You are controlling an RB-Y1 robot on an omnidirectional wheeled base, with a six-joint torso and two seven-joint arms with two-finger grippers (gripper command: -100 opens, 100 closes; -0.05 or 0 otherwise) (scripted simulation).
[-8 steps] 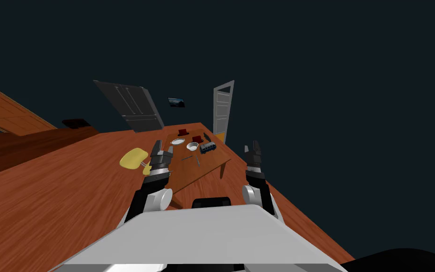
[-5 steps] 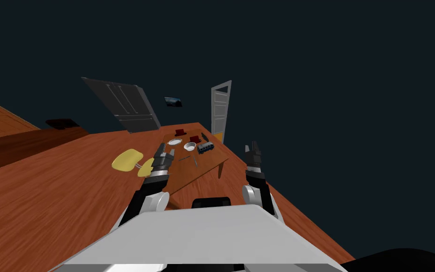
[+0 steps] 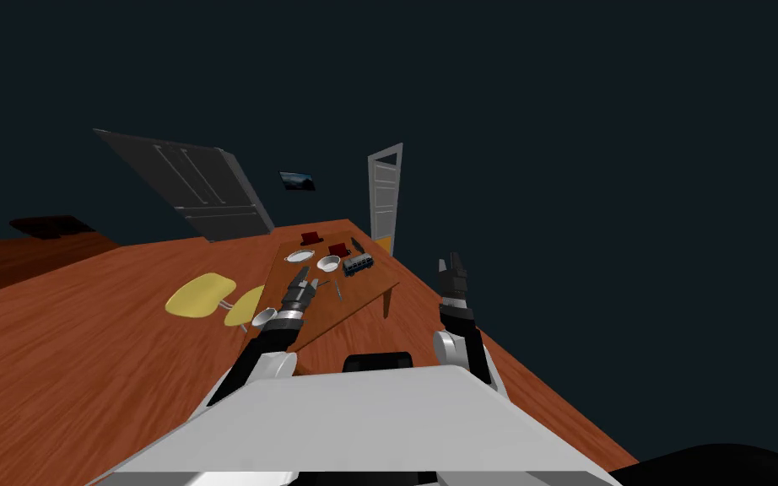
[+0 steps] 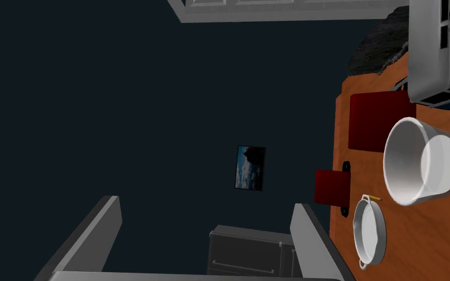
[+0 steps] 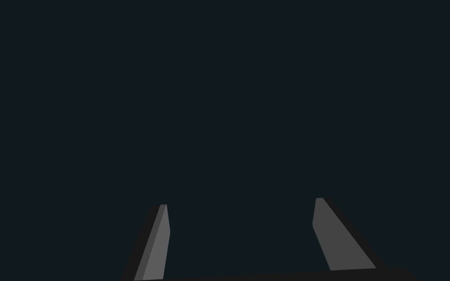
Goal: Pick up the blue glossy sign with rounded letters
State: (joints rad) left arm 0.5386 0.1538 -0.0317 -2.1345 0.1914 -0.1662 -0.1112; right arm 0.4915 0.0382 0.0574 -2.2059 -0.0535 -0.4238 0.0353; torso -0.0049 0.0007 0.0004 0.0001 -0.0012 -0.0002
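The sign (image 3: 359,263) is a dark blue-grey block with pale marks, lying near the far right edge of the brown table (image 3: 364,292). In the left wrist view the sign (image 4: 441,49) looks pale grey with dark blue cells, off to one side of the fingers. My left gripper (image 3: 301,278) reaches over the table's near half, short of the sign. The left gripper (image 4: 205,201) is open with nothing between its fingers. My right gripper (image 3: 451,263) is held up to the right of the table, and the right gripper (image 5: 241,201) is open and empty.
A white bowl (image 3: 329,263) sits just left of the sign, with a shallow white dish (image 3: 300,256) and two dark red blocks (image 3: 339,249) beyond. A thin utensil (image 3: 338,289) lies mid-table. Yellow chairs (image 3: 200,295) stand left; a grey door (image 3: 383,202) is behind.
My left arm has stretched forward over the table, closer to the dishes. My view has swung, sliding the whole scene leftward. The right arm has stayed put.
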